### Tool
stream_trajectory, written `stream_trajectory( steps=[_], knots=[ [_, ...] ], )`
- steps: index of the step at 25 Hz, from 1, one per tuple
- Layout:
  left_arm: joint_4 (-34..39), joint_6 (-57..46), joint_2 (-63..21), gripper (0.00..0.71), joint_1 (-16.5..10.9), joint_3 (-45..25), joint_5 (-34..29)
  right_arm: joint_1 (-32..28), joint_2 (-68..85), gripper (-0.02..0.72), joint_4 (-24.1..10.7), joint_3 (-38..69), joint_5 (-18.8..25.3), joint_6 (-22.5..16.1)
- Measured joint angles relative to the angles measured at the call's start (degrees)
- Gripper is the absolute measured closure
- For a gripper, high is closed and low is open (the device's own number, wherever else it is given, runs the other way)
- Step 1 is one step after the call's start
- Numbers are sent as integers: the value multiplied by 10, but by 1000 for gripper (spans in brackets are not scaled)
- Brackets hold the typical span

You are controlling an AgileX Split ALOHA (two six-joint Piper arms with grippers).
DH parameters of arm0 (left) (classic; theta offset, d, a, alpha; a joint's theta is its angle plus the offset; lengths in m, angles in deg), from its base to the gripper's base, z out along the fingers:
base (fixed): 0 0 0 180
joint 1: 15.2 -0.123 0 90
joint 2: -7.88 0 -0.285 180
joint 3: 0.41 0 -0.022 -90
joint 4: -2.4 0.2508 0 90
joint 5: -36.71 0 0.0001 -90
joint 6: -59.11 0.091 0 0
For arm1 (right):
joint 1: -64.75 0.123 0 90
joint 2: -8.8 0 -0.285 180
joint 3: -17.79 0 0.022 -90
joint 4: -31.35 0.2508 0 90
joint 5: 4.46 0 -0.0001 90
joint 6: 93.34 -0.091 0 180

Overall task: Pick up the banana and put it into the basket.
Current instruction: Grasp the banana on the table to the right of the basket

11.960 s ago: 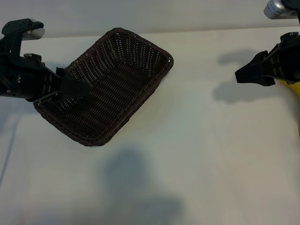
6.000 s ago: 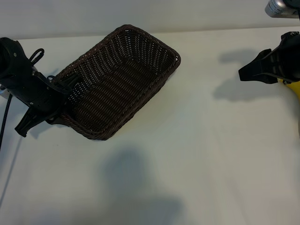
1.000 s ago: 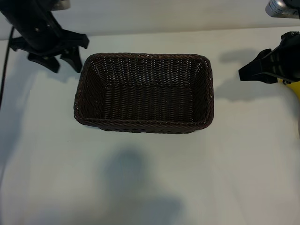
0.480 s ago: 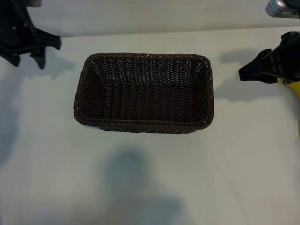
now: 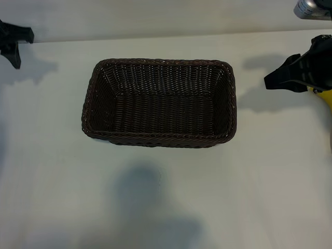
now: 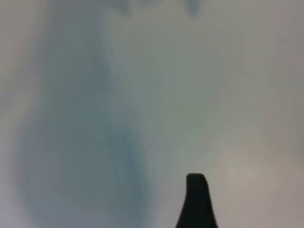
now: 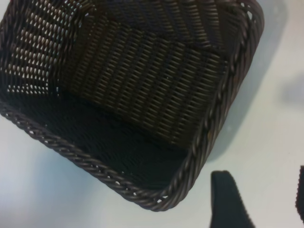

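The dark brown woven basket (image 5: 161, 104) sits empty and square-on in the middle of the white table; the right wrist view looks into one corner of this basket (image 7: 142, 90). Only a yellow sliver of the banana (image 5: 323, 97) shows at the right edge, mostly hidden under the right arm. My right gripper (image 5: 276, 80) hovers just left of the banana, pointing toward the basket, open with bare table between its fingers (image 7: 227, 199). My left gripper (image 5: 13, 42) is at the far left back corner, well away from the basket, open and holding nothing; one of its fingers (image 6: 196, 202) shows over blank table.
A silver part of the right arm shows at the back right corner. A broad shadow (image 5: 148, 202) falls on the table in front of the basket. White tabletop (image 5: 270, 171) surrounds the basket on all sides.
The left arm has drawn back leftward from beside the basket's far left corner to the frame's edge. The basket and the right arm have stayed still.
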Motion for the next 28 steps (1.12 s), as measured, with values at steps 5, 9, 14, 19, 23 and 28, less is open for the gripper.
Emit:
stream_trajectory(
  steps=[5,9,14,19,23,28],
  knots=[
    [-10,6,-80,139,1,-45,0,0,0,327,-1,0,0,0],
    [-10,10,-167,139,1,-123,0,0,0,327,-1,0,0,0],
    [-10,12,-284,139,1,-210,0,0,0,327,-2,0,0,0],
    [-11,12,-394,139,1,-286,1,0,0,327,-2,0,0,0],
    [-12,12,-475,139,1,-354,2,0,0,327,-2,0,0,0],
    [-14,12,-588,139,1,-467,17,0,0,327,-2,0,0,0]
  ],
)
